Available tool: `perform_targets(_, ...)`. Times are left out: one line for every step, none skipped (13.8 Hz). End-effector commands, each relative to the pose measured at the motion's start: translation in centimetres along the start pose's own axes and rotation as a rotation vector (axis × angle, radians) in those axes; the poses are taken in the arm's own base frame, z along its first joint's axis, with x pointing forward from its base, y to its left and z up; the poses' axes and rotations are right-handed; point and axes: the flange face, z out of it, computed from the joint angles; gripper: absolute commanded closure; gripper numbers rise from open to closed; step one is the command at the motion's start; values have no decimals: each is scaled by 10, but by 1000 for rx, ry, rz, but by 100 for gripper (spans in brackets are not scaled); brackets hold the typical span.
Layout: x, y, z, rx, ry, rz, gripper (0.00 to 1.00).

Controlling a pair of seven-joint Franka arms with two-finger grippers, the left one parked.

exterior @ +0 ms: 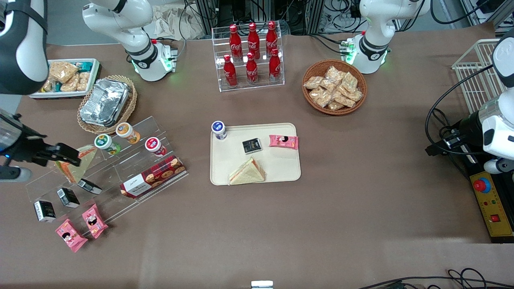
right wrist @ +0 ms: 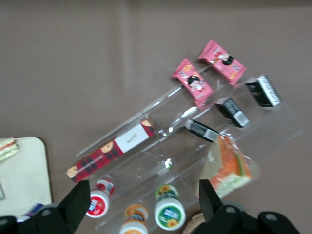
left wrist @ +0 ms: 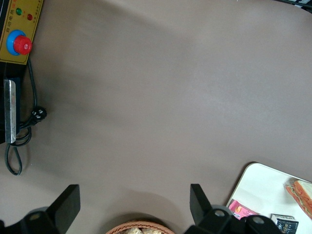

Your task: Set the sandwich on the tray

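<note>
Front view: clear-wrapped triangular sandwich [exterior: 247, 172] lies on the cream-beige rectangular plastic tray [exterior: 281, 168], well apart from the claw [exterior: 66, 154], which hangs spread wide and empty above the clear acrylic shelf [exterior: 132, 160].

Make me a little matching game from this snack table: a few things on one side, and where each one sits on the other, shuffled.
Things:
1. sandwich
2. cola bottles
3. cookie box
4. end effector

Places:
A. in the clear stepped rack
B. above the clear display stand, fingers apart, holding nothing
C. on the tray
D. on the clear display stand's lower step

Pairs: 1-C, 2-A, 3-D, 4-B
</note>
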Motion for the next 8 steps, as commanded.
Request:
perform_targets(-12,12,-11,-20,-10,-27,1)
perform_targets(-14,16,-11,-18,-12,-36,1)
perform_targets(-15,16,-15,-16,-7,-32,1)
perform_targets(-14,18,-17,-10,-1,-32,1)
perform_targets(-15,15,-19,-8,-2,-25,1)
perform_targets(-15,14,-18,-5,-5,-22,1)
perform_targets(-16,13,-18,1,-13,-20,1)
perform_targets(-17,12,-17,9,-23,-19,1)
